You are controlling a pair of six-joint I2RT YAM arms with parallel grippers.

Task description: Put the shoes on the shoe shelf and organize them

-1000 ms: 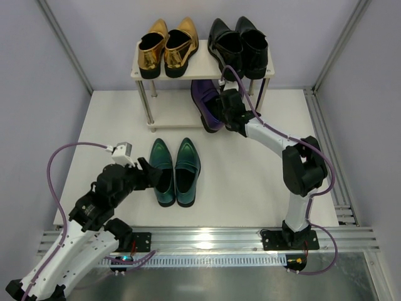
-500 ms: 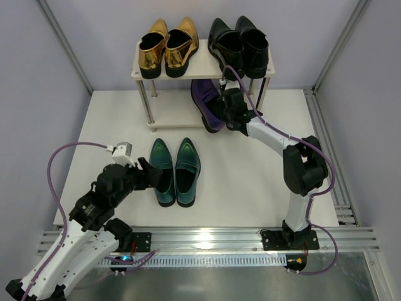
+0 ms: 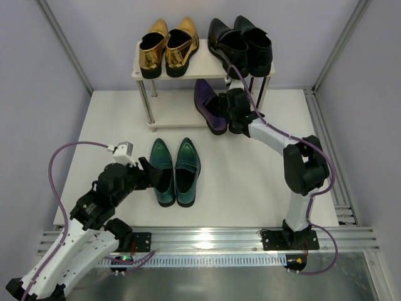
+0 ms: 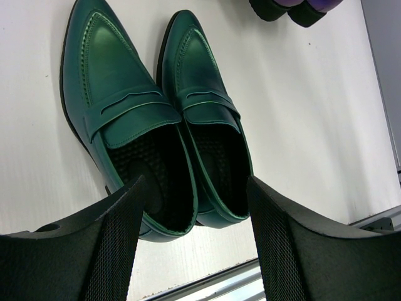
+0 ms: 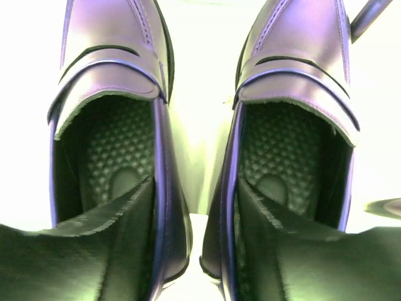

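The shoe shelf [image 3: 202, 70] stands at the back with a gold pair [image 3: 168, 44] and a black pair [image 3: 241, 44] on its top board. A purple pair [image 3: 210, 108] sits on the right of the lower board, toes pointing away. My right gripper [image 3: 230, 111] is open at their heels. In the right wrist view one finger of the gripper [image 5: 195, 188] reaches into the left purple shoe [image 5: 106, 75] and the other into the right one [image 5: 301, 69]. The shoes' inner walls stand slightly apart between the fingers. The green pair [image 3: 175, 170] lies on the table. My left gripper [image 3: 145, 172] [image 4: 195, 185] hangs open just behind their heels [image 4: 156, 157].
The left half of the lower board [image 3: 172, 116] is bare. Thin metal posts [image 3: 150, 106] hold the shelf at its corners. A frame rail [image 3: 207, 237] runs along the table's near edge, and grey walls close in both sides.
My right gripper has opened, and the purple pair has shifted a little to the right. The left arm and the green shoes have not moved.
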